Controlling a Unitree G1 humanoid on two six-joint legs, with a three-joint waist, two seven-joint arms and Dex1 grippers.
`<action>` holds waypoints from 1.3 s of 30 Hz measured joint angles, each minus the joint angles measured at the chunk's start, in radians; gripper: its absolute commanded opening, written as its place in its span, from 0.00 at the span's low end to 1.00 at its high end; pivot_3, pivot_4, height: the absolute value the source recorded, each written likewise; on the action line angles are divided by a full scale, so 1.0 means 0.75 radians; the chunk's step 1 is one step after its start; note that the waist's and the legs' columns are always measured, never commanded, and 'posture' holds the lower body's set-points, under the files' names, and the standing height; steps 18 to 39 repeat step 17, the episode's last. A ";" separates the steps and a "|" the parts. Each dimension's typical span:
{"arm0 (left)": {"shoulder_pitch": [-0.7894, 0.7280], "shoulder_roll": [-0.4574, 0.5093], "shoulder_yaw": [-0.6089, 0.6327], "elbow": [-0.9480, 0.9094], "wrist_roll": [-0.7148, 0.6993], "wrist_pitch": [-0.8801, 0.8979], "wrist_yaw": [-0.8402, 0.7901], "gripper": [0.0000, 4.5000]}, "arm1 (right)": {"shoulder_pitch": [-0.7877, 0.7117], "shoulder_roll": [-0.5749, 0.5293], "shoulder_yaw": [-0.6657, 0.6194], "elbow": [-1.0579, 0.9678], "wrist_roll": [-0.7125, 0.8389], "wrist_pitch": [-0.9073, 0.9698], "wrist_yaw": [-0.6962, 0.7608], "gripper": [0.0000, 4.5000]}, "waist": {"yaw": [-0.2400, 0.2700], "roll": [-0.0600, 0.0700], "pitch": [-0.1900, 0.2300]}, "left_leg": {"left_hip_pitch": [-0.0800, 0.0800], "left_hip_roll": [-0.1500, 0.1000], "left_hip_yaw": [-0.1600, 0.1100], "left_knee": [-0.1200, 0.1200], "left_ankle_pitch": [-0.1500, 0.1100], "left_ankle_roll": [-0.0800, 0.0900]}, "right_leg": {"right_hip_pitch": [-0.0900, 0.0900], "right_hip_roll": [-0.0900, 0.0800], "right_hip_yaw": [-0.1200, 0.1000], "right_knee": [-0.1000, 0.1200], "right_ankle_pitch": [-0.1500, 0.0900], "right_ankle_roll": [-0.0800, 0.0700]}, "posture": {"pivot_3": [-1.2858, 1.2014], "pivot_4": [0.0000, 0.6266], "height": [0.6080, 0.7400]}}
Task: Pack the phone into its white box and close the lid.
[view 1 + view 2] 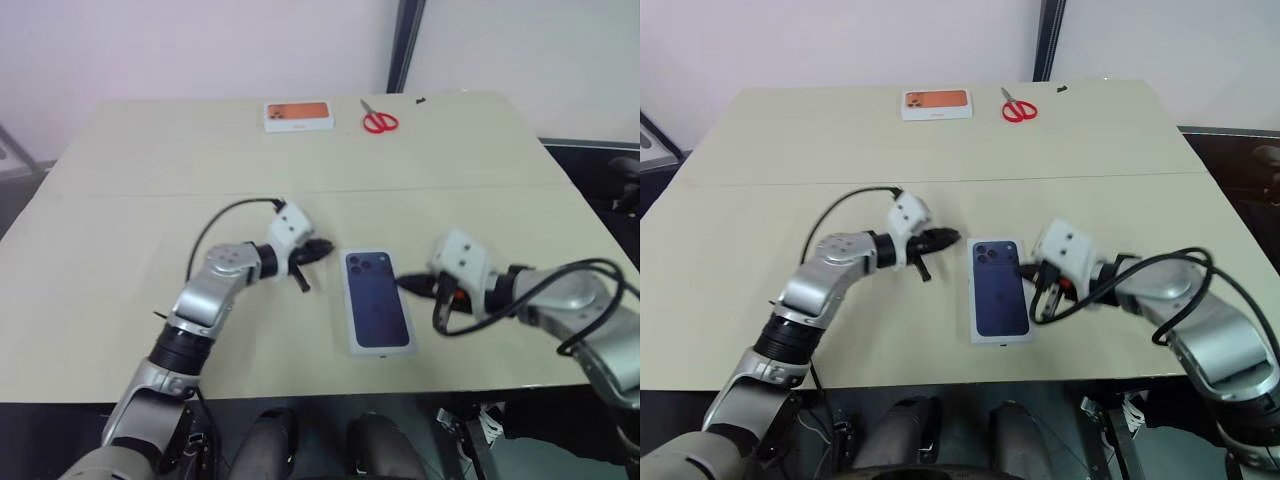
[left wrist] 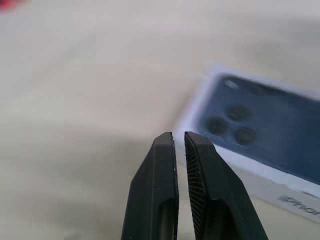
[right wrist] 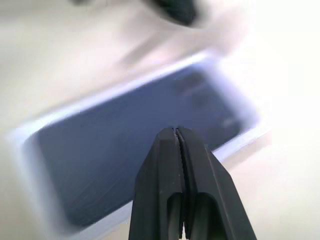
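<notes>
Lid [image 1: 379, 300] of the phone box, white-edged and printed with a dark blue phone picture and its camera cluster, is seen lying flat on the beige desk [image 1: 120, 290] near the front edge, between the two arms. From the left wrist view a white side wall with grey lettering is shown beneath the printed face, so the lid appears to be seated on the white box [image 2: 270, 181]; whether the phone is inside cannot be told.

The left gripper [image 1: 318, 248] is held just beside the lid's far left corner, apart from it, pointing toward it. Its fingers [image 2: 160, 180] are drawn almost together with only a thin slit between the pads, and nothing is grasped between them.

The right gripper [image 1: 408, 283] is positioned at the lid's right edge, pointing in over it; whether the tips touch the lid cannot be told. In the right wrist view its fingers [image 3: 200, 185] are seen pressed together, empty, with the blue picture lying under them.

At the far edge of the desk, well apart from the arms, a smaller white box with an orange picture [image 1: 298, 115] is laid flat, and a pair of red-handled scissors [image 1: 378, 119] is placed just to its right.
</notes>
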 measured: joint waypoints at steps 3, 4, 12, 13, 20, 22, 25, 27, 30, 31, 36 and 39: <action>0.164 0.121 0.162 -0.158 -0.057 0.050 0.009 0.09 | -0.044 0.059 -0.048 0.182 -0.017 -0.067 -0.017 0.01 | 0.001 0.001 0.000 | 0.000 0.000 0.000 -0.001 0.000 0.000 | 0.000 0.000 0.000 0.000 0.000 0.000 | 0.52 0.24 1.00; 0.219 0.147 0.195 -0.193 -0.070 0.069 0.013 0.09 | -0.055 0.078 -0.063 0.238 -0.015 -0.082 -0.016 0.01 | 0.005 0.001 0.000 | 0.000 0.000 0.001 -0.001 0.000 0.000 | 0.000 -0.001 0.000 0.000 0.000 0.000 | 0.52 0.24 1.00; 0.607 0.216 0.464 -0.397 -0.152 0.093 0.096 0.09 | -0.138 0.141 -0.085 0.577 -0.020 -0.253 0.092 0.01 | 0.016 0.001 0.000 | 0.000 0.000 0.001 0.000 -0.001 0.001 | 0.001 -0.002 0.000 -0.002 0.000 0.000 | 0.52 0.24 1.00; 0.635 0.194 0.485 -0.418 -0.166 0.091 0.119 0.09 | -0.142 0.148 -0.083 0.609 -0.021 -0.273 0.109 0.01 | 0.015 0.001 0.000 | 0.000 0.000 0.001 0.000 -0.001 0.001 | 0.001 -0.002 0.000 -0.002 0.000 0.000 | 0.52 0.24 1.00; 0.695 0.138 0.511 -0.444 -0.176 0.072 0.197 0.09 | -0.160 0.188 -0.052 0.695 -0.049 -0.342 0.137 0.01 | 0.012 0.001 0.000 | 0.000 0.000 0.001 -0.002 -0.001 0.001 | 0.000 -0.001 0.000 -0.001 0.000 0.000 | 0.52 0.24 1.00; 0.695 0.138 0.511 -0.444 -0.176 0.072 0.197 0.09 | -0.160 0.188 -0.052 0.695 -0.049 -0.342 0.137 0.01 | 0.012 0.001 0.000 | 0.000 0.000 0.001 -0.002 -0.001 0.001 | 0.000 -0.001 0.000 -0.001 0.000 0.000 | 0.52 0.24 1.00; 0.695 0.138 0.511 -0.444 -0.176 0.072 0.197 0.09 | -0.160 0.188 -0.052 0.695 -0.049 -0.342 0.137 0.01 | 0.012 0.001 0.000 | 0.000 0.000 0.001 -0.002 -0.001 0.001 | 0.000 -0.001 0.000 -0.001 0.000 0.000 | 0.52 0.24 1.00; 0.695 0.138 0.511 -0.444 -0.176 0.072 0.197 0.09 | -0.160 0.188 -0.052 0.695 -0.049 -0.342 0.137 0.01 | 0.012 0.001 0.000 | 0.000 0.000 0.001 -0.002 -0.001 0.001 | 0.000 -0.001 0.000 -0.001 0.000 0.000 | 0.52 0.24 1.00; 0.695 0.138 0.511 -0.444 -0.176 0.072 0.197 0.09 | -0.160 0.188 -0.052 0.695 -0.049 -0.342 0.137 0.01 | 0.012 0.001 0.000 | 0.000 0.000 0.001 -0.002 -0.001 0.001 | 0.000 -0.001 0.000 -0.001 0.000 0.000 | 0.52 0.24 1.00; 0.695 0.138 0.511 -0.444 -0.176 0.072 0.197 0.09 | -0.160 0.188 -0.052 0.695 -0.049 -0.342 0.137 0.01 | 0.012 0.001 0.000 | 0.000 0.000 0.001 -0.002 -0.001 0.001 | 0.000 -0.001 0.000 -0.001 0.000 0.000 | 0.52 0.24 1.00; 0.695 0.138 0.511 -0.444 -0.176 0.072 0.197 0.09 | -0.160 0.188 -0.052 0.695 -0.049 -0.342 0.137 0.01 | 0.012 0.001 0.000 | 0.000 0.000 0.001 -0.002 -0.001 0.001 | 0.000 -0.001 0.000 -0.001 0.000 0.000 | 0.52 0.24 1.00; 0.695 0.138 0.511 -0.444 -0.176 0.072 0.197 0.09 | -0.160 0.188 -0.052 0.695 -0.049 -0.342 0.137 0.01 | 0.012 0.001 0.000 | 0.000 0.000 0.001 -0.002 -0.001 0.001 | 0.000 -0.001 0.000 -0.001 0.000 0.000 | 0.52 0.24 1.00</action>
